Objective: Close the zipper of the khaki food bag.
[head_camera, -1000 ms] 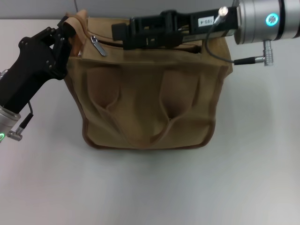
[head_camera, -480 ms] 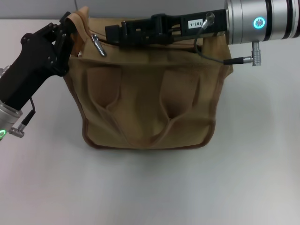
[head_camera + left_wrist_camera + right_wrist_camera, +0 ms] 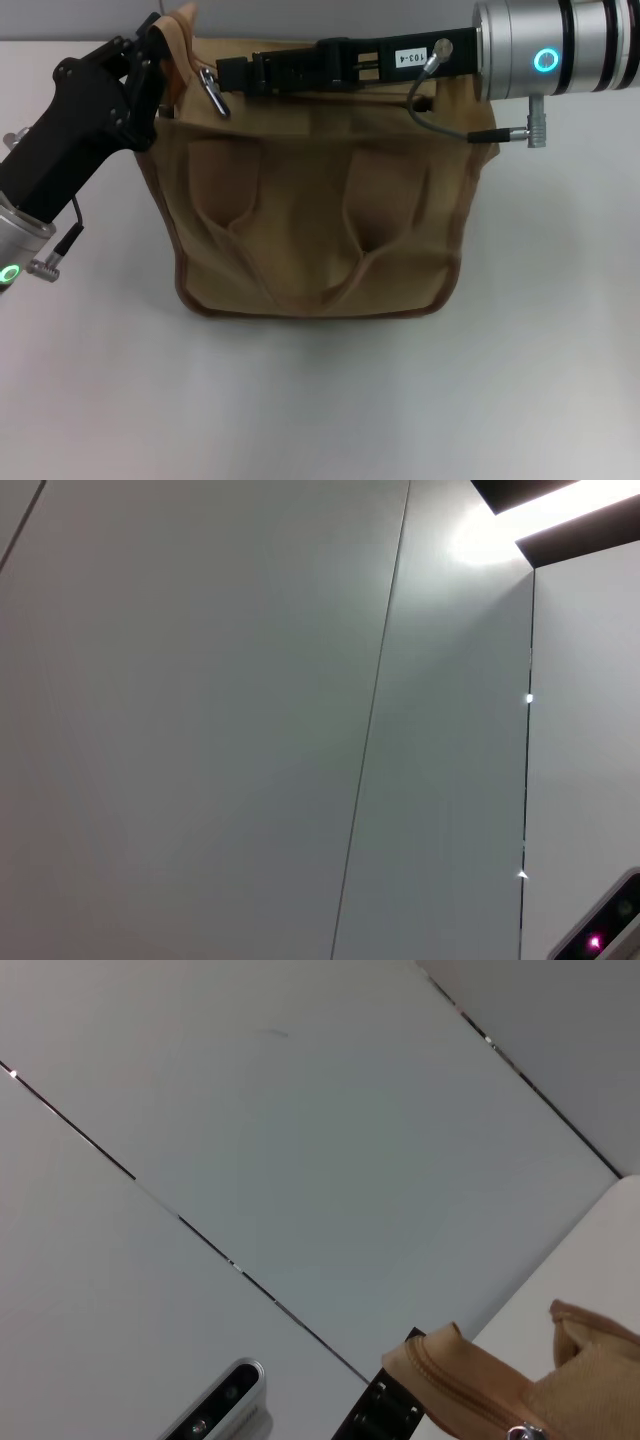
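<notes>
The khaki food bag (image 3: 320, 220) stands upright in the middle of the white table, its two handles hanging down the front. My left gripper (image 3: 150, 55) is at the bag's top left corner, shut on the raised end of the fabric there. The zipper (image 3: 300, 95) runs along the top edge. Its silver pull tab (image 3: 211, 93) hangs near the left end. My right gripper (image 3: 228, 75) reaches across the bag's top from the right, its tip just right of the pull tab. The right wrist view shows the raised zipper end (image 3: 470, 1385). The left wrist view shows mostly wall.
The white table (image 3: 320, 400) lies bare in front of and beside the bag. The right arm's silver wrist (image 3: 555, 50) and its cable (image 3: 450, 125) hang over the bag's top right corner.
My right gripper has moved left along the bag's top, from a little right of the pull tab to just beside it. My left gripper has lifted the held corner slightly.
</notes>
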### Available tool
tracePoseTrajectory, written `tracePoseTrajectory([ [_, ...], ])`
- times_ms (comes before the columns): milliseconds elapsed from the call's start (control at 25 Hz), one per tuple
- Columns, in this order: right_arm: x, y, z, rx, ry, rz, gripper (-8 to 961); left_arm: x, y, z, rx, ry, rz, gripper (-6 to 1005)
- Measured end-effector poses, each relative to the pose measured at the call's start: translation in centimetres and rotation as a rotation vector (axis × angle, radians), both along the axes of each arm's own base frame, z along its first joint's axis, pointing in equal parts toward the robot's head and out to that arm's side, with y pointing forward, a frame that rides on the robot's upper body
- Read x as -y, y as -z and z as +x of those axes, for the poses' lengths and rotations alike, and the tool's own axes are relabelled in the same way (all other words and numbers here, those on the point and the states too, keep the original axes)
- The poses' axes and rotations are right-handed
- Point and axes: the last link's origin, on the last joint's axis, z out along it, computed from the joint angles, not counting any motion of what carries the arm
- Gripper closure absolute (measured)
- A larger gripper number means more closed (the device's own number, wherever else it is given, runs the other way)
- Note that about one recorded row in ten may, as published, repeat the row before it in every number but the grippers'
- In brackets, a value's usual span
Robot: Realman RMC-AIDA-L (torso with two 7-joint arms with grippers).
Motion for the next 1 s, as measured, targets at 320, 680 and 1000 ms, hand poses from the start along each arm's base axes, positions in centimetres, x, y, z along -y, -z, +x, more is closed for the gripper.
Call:
tracePoseTrajectory([
  [320,0.5,0.8,-0.1,-0.015,-0.062,0.022,334,-0.6,0.0,0.7,-0.002,0.021,-0.002,972],
  [680,0.5,1.1,0.1,-0.051,-0.092,0.091,340,-0.7,0.3,1.0,0.005,0.028,-0.009,971],
  [1000,0.9,1.9,0.3,-0.055,-0.099,0.096,346,-0.8,0.7,1.6,0.001,0.055,-0.031,971],
])
